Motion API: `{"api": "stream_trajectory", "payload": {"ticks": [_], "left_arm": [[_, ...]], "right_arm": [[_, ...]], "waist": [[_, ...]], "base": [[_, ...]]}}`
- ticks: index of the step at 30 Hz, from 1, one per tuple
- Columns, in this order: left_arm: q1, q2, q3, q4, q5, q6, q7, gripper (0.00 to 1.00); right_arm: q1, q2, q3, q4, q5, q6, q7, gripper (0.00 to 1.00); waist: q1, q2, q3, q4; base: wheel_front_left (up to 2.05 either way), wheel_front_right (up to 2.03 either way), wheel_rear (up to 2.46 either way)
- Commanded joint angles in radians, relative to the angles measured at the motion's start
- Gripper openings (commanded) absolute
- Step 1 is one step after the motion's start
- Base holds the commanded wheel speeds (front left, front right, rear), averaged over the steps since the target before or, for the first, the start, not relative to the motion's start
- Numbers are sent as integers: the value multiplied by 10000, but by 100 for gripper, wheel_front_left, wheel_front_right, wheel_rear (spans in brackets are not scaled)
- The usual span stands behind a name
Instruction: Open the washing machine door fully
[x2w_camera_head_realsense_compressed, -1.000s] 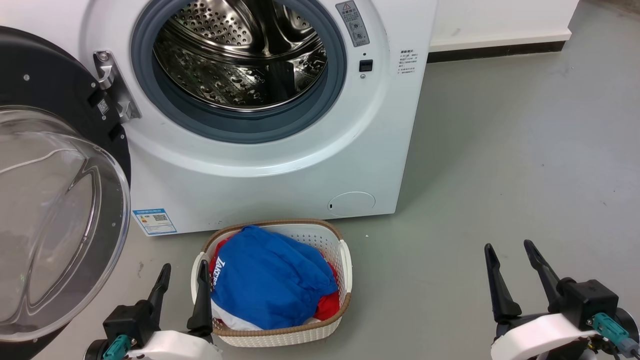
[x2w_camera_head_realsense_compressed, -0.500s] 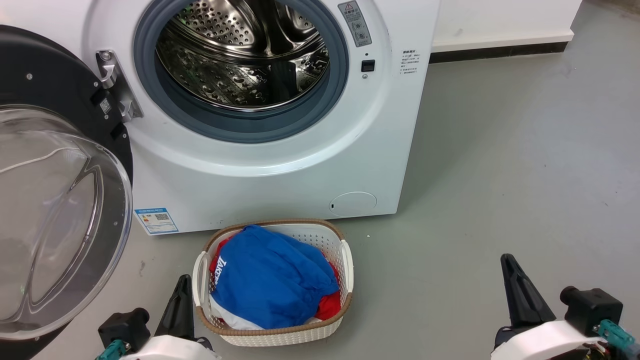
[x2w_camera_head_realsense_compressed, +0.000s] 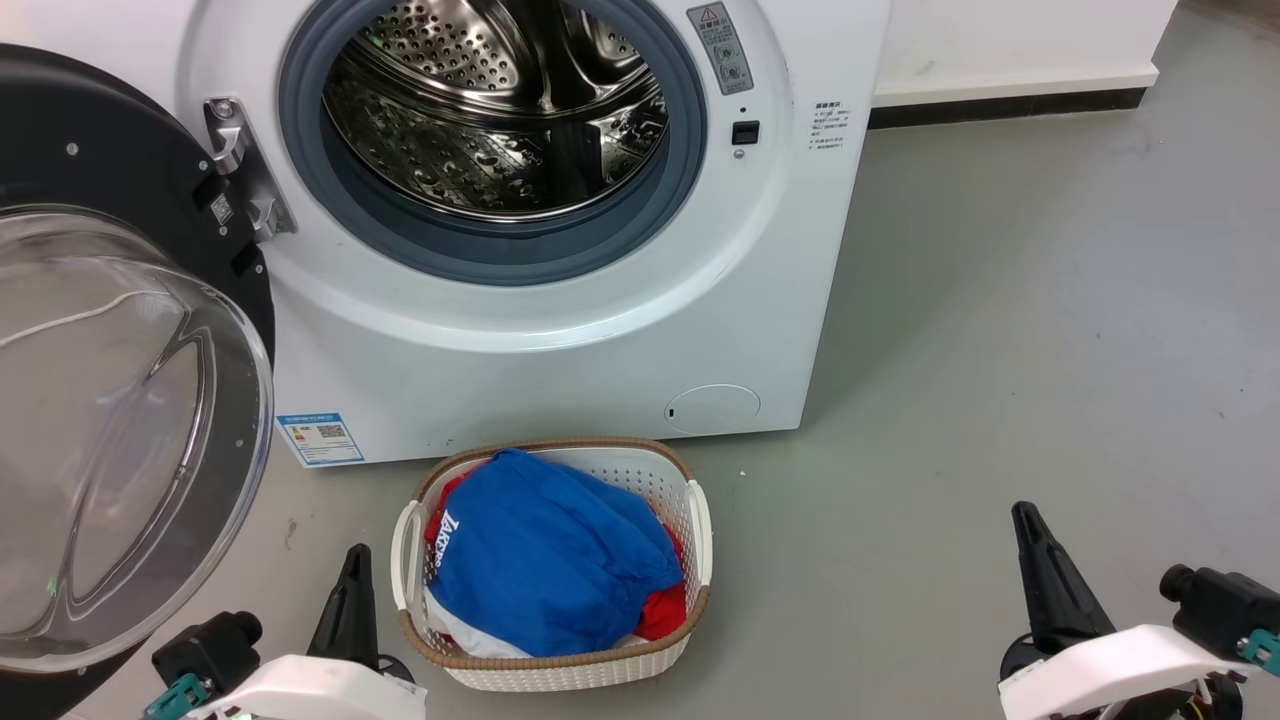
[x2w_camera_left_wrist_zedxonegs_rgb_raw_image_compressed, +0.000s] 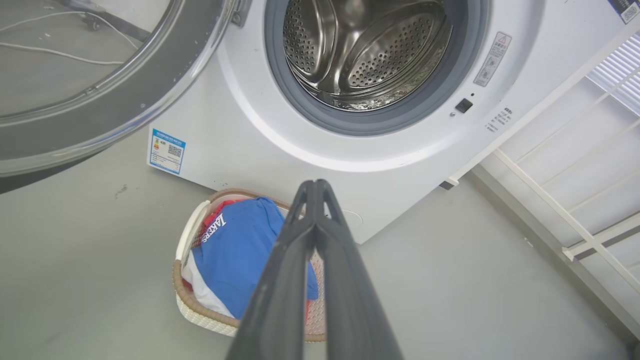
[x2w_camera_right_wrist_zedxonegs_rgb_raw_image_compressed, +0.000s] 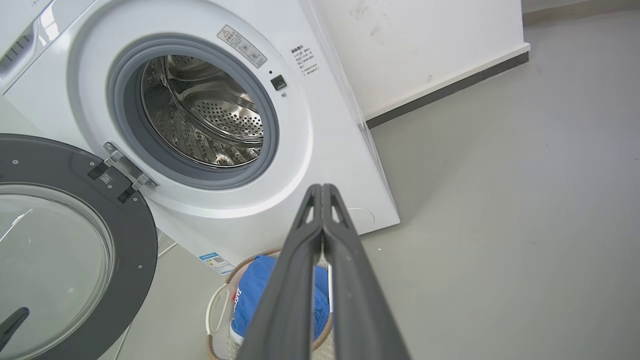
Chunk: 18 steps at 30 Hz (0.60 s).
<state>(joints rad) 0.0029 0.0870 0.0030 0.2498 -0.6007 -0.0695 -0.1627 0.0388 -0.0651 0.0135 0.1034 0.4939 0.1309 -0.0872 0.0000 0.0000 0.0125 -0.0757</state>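
Hanging wide open beside the drum (x2w_camera_head_realsense_compressed: 495, 110), the washing machine door (x2w_camera_head_realsense_compressed: 110, 380) is left untouched; the left hand (x2w_camera_left_wrist_zedxonegs_rgb_raw_image_compressed: 315, 187) and the right hand (x2w_camera_right_wrist_zedxonegs_rgb_raw_image_compressed: 322, 189) are each pinched together, empty.

- The large round glossy black door (x2w_camera_head_realsense_compressed: 120, 380), with its clear glass bowl, runs off the left edge of our head view.
- We cannot read the print on the small blue sticker (x2w_camera_head_realsense_compressed: 320, 438).
- A blue cloth (x2w_camera_head_realsense_compressed: 550, 570) hides most of the red cloth (x2w_camera_head_realsense_compressed: 665, 610) in the white plastic basket (x2w_camera_head_realsense_compressed: 700, 520).
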Motion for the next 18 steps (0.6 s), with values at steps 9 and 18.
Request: {"api": "stream_trajectory", "payload": {"ticks": [9, 18], "left_arm": [[-407, -30, 185, -156, -1510, -116, 384, 0], [-510, -79, 306, -148, -2689, -196, 713, 0]], "right_arm": [[-459, -147, -72, 91, 1799, 0, 178, 0], [-593, -183, -136, 265, 3174, 0, 349, 0]], "waist": [[0, 0, -8, 67], [0, 0, -16, 132]], "base": [[0, 0, 0], [0, 0, 0]]}}
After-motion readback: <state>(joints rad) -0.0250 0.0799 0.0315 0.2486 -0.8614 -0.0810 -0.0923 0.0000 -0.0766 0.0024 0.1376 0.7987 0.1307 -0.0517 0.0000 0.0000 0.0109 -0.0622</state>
